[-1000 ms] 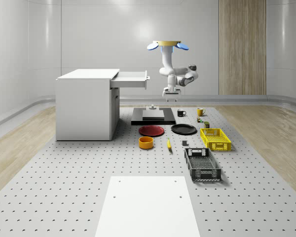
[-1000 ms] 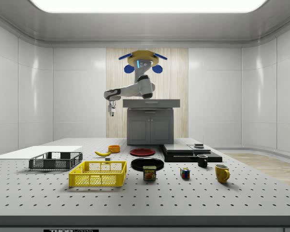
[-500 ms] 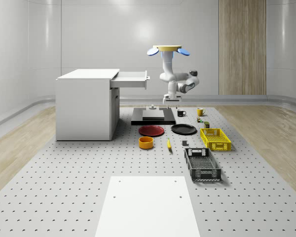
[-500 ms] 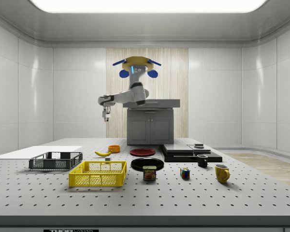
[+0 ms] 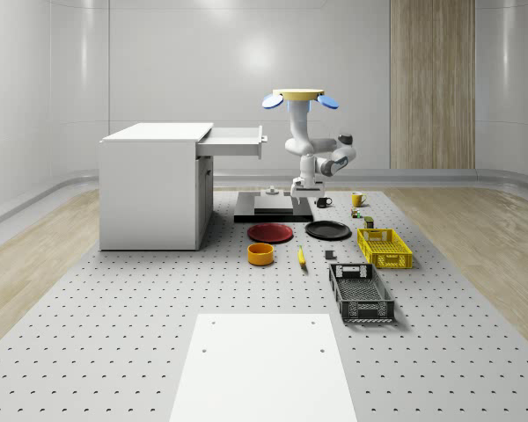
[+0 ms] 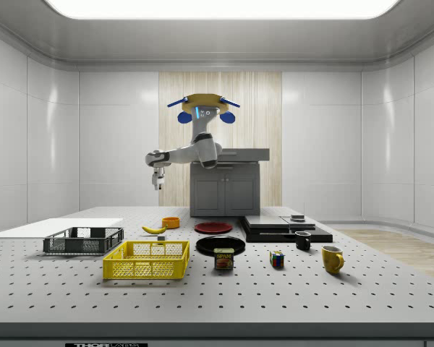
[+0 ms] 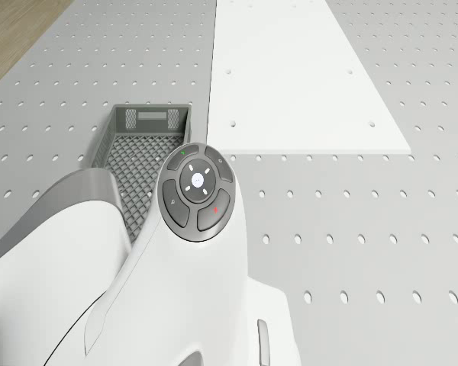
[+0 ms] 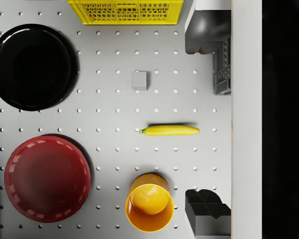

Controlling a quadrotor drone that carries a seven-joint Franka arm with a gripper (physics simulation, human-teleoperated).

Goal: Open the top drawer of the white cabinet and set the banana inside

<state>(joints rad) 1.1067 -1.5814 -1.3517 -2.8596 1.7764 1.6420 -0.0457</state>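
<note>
Drone [image 5: 300, 95] hovers right of the white cabinet [image 5: 154, 185], whose top drawer [image 5: 235, 141] is open; gripper [image 6: 157, 181], released, hangs above the banana [image 8: 170, 130].

The room is pale and smooth — glossy white wall panels [image 5: 158, 70] curve into the floor at rounded corners. One tall panel of vertical wood grain [image 5: 431, 83] breaks the back wall in the whole-scene view; in the side view it stands behind everything at centre. The floor [image 5: 35, 255] is light wood planking, showing on both sides of a wide grey surface [image 5: 114, 334] drilled with a regular grid of small holes. A plain white rectangular sheet [image 5: 262, 365] lies flat on the near end of that surface. Overhead, a long bright ceiling light [image 6: 217, 7] — seen in the side view — lights the room evenly, leaving soft reflections on the walls.
</note>
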